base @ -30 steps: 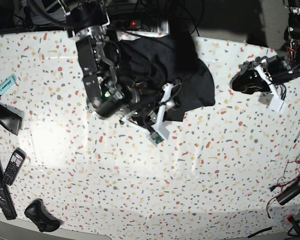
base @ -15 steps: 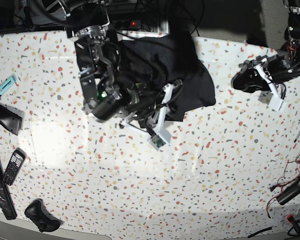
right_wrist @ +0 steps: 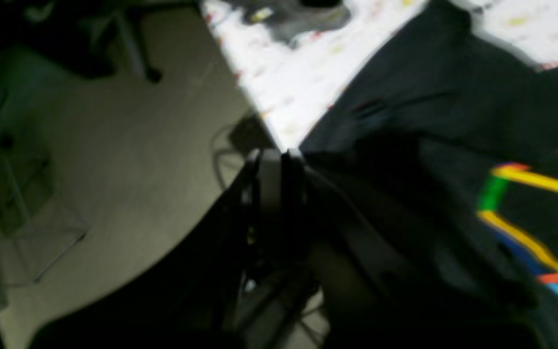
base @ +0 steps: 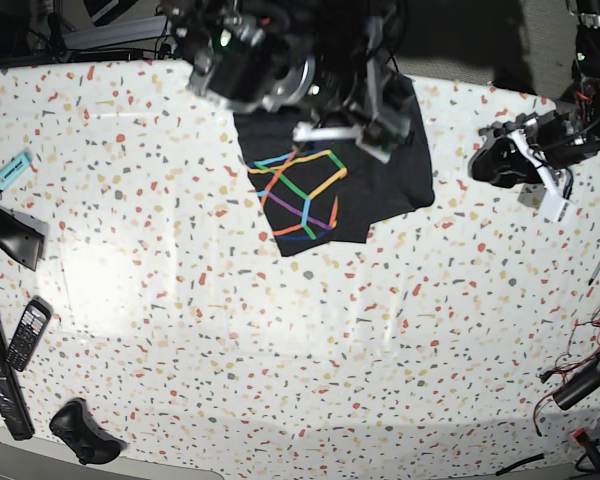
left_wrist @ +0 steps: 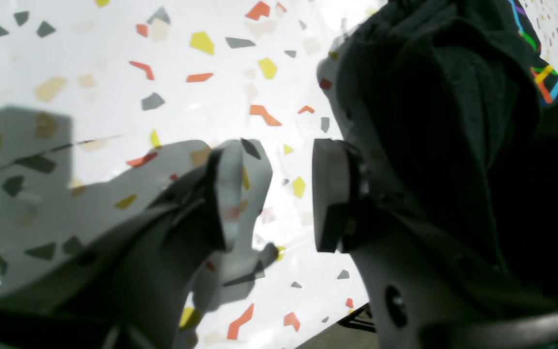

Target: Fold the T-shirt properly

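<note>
- Near edge of the table [base: 310, 380]: we are seeing bare speckled top here, with a black phone [base: 26, 334] and a dark controller-like lump [base: 80, 432] sitting at the near left corner, well apart from the work.
- Mid-table, far half: the T-shirt [base: 380, 170] is lying as a compact dark bundle, its coloured line print [base: 300, 190] facing up on the near flap.
- We are judging the fold as well under way but not finished: edges are looking uneven and bunched.
- Right gripper [right_wrist: 274, 160]: its jaws are pressing together; the wrist view is too blurred for us to say whether cloth is pinched.
- Left gripper [left_wrist: 284, 194]: its jaws are standing spread over bare table, holding nothing, with cloth lying just beside one finger [left_wrist: 330, 194].
- Far edge: the right arm is crowding the shirt's top edge and hiding it; cables are trailing beyond.
- A teal marker [base: 10, 172] is resting far left, clear of everything.
</note>
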You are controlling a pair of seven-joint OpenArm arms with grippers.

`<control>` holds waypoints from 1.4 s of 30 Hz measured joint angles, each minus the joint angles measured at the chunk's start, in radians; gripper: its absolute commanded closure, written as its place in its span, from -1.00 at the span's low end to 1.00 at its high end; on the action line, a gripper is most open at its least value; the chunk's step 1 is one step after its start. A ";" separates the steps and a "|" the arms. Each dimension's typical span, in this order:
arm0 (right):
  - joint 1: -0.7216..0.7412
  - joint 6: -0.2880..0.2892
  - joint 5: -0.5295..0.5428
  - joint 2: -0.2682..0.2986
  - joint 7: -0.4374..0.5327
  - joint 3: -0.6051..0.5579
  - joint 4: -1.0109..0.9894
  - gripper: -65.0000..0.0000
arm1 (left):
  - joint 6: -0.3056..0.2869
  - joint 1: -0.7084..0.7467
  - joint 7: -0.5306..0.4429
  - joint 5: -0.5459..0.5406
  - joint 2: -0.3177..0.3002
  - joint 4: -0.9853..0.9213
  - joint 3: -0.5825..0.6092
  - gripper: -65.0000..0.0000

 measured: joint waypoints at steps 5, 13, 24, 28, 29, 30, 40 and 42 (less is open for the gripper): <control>-0.037 0.000 -0.003 0.000 0.001 -0.045 0.007 0.90 | 0.000 0.000 0.000 0.000 0.000 0.000 0.000 0.28; -0.035 0.000 0.053 0.000 0.009 -0.043 0.007 0.28 | 0.000 0.000 0.000 0.000 -0.001 0.000 0.000 0.28; 0.068 -0.050 -0.149 -0.003 0.152 0.047 -0.009 0.68 | 0.000 0.003 0.148 -0.247 0.000 0.000 0.000 0.48; 0.119 -0.056 -0.146 -0.003 0.182 0.141 -0.108 1.00 | 0.000 0.040 0.180 -0.351 0.021 0.045 -0.001 0.86; 0.135 -0.053 -0.146 -0.003 0.183 0.152 -0.143 1.00 | 0.000 0.048 0.181 -0.350 0.037 0.058 -0.002 0.95; 0.154 -0.054 -0.143 -0.002 0.182 0.159 -0.182 1.00 | 0.000 0.058 0.197 -0.350 0.056 0.070 -0.002 1.00; 0.365 -0.055 -0.195 -0.008 0.185 0.163 -0.565 1.00 | -0.003 0.080 0.380 -0.288 0.234 0.099 -0.001 1.00; 0.393 -0.056 -0.209 -0.008 0.182 0.163 -0.619 1.00 | -0.003 0.080 0.330 -0.176 0.256 0.095 0.001 1.00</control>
